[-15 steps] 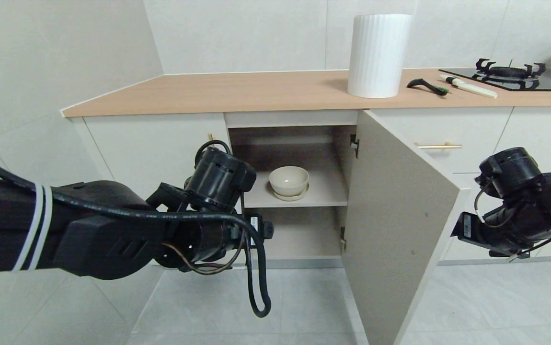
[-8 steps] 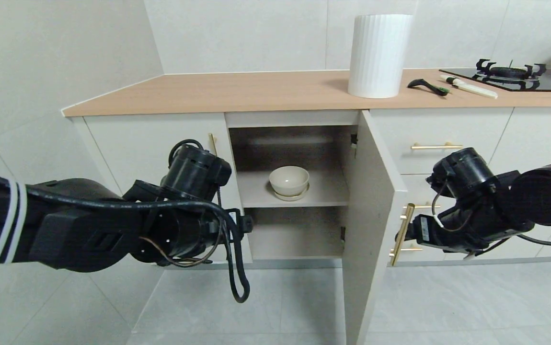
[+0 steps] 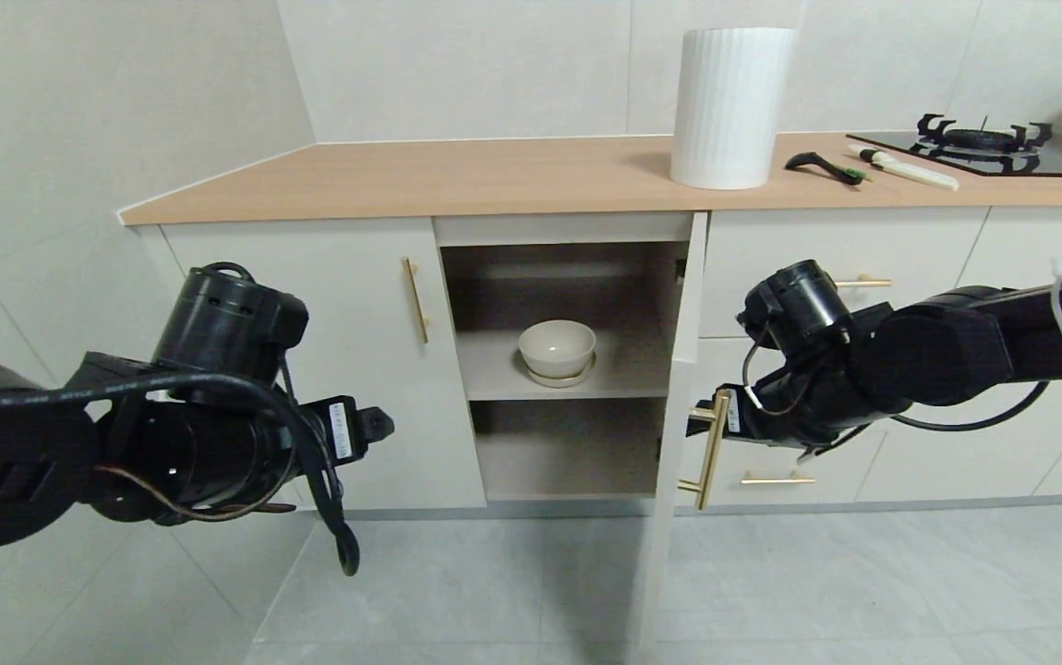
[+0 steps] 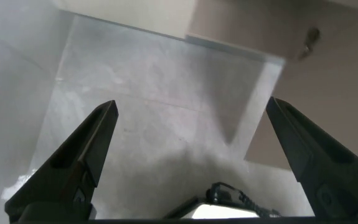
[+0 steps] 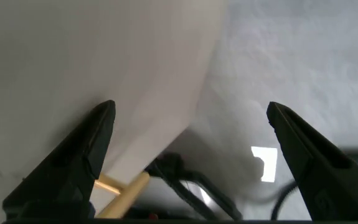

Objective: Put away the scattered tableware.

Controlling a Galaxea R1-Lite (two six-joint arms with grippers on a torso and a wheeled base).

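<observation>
Shutting the cabinet door (image 3: 686, 342) cleanly calls for the right gripper (image 3: 711, 417), jaws spread, pressing flat beside its gold handle (image 3: 708, 453)

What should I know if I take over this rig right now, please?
Left gripper: open, empty, held low over the floor in front of the closed left-hand cupboard.
Right gripper: open, at the outer face of the pale cabinet door, by its gold bar handle.
Things: the cream ceramic bowl sits on a small saucer on the upper shelf inside.
Done: bowl stowed.
Left: shut the door, which stands open, almost straight out.
</observation>
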